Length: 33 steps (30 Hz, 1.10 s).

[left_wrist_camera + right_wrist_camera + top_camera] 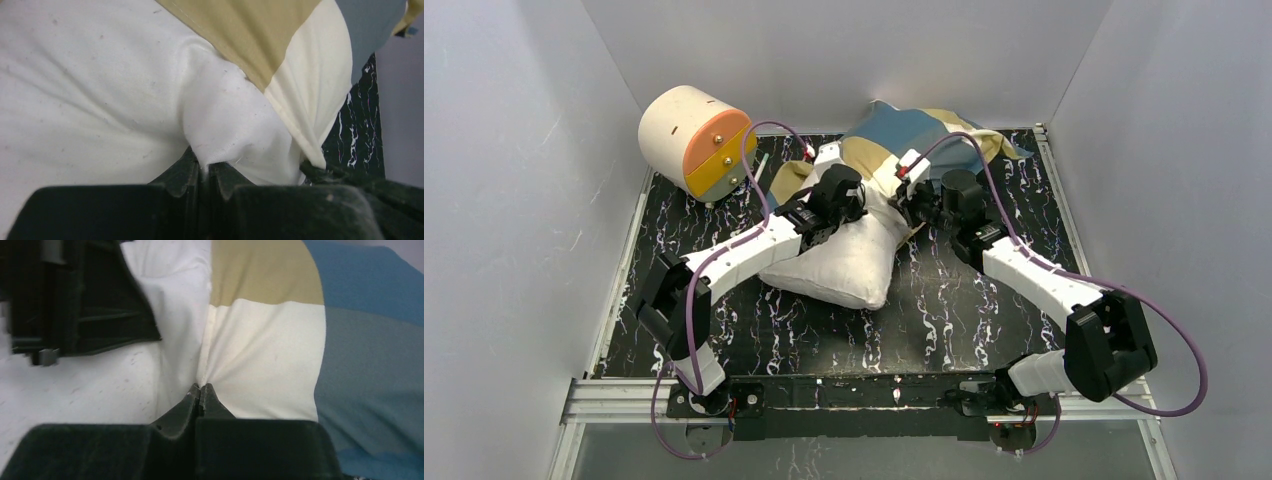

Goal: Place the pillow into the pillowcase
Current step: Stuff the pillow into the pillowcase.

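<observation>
Left wrist view: the left gripper (206, 167) clamps a fold of the pillow (90, 100); the right gripper (200, 390) pinches the pillowcase (265, 355) hem. The pillow lies mid table (984, 320), its far end inside the pillowcase, bunched toward the far edge.

The table (964, 310) is overlooked from high behind. The meeting of pillow (844, 265) and pillowcase (904, 135) is shared, close-up, by both wrist views.

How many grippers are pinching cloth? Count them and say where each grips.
2. The left gripper pinches the pillow beside the pillowcase edge; the right gripper pinches that cream edge.
</observation>
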{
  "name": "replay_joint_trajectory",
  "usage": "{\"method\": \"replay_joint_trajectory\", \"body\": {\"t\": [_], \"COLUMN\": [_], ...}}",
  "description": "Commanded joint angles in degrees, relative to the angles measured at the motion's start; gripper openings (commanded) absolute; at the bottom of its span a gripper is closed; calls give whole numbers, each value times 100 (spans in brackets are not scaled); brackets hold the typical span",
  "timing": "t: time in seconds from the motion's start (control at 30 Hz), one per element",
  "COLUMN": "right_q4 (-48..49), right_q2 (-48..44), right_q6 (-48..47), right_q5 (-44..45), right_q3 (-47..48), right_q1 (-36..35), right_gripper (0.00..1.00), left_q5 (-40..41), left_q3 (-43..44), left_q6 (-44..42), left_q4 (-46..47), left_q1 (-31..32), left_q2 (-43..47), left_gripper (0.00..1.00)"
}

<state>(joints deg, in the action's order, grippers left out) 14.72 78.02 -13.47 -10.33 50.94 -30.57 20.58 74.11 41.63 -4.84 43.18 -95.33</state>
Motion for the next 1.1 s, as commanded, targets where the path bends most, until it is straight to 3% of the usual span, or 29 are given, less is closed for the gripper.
{"method": "replay_joint_trajectory", "body": {"t": [0.0, 0.27, 0.4, 0.43, 0.47, 0.53, 0.63, 0.83, 1.07], "right_q4": [-645, -1424, -1546, -1382, -1247, -1244, -1428, -3171, -4542], "right_q2": [-175, -50, -356, -538, -751, -1191, -1487, -622, 1088], "right_q6": [56, -253, 19, 405, 774, 1417, 2497, 2937, 2901], "right_q5": [-2333, -3428, -2809, -2289, -1775, -1055, -539, 570, 1959], "right_q3": [341, 179, -102, -199, -263, -214, 170, 2361, 4448], "right_q1": [-189, -283, -276, -276, -279, -274, -284, -292, -428], "right_gripper": [1, 1, 1, 8, 16, 30, 38, 50, 53], "left_q5": [1125, 1602, 1136, 835, 437, -169, -141, -67, -612], "left_q3": [234, -172, -237, -268, -331, -563, -838, -340, -346], "left_q6": [655, 1293, 1196, 1078, 863, 594, 368, -379, -315], "left_q4": [277, 432, 458, 458, 624, 543, -66, -1024, -444], "left_q1": [-102, -94, -86, -65, -19, 85, 42, -616, -1519], "left_q2": [121, 165, 247, 309, 387, 669, 1340, 1830, 1259], "left_gripper": [0, 0, 0, 0, 4, 26, 48, 65, 76]}}
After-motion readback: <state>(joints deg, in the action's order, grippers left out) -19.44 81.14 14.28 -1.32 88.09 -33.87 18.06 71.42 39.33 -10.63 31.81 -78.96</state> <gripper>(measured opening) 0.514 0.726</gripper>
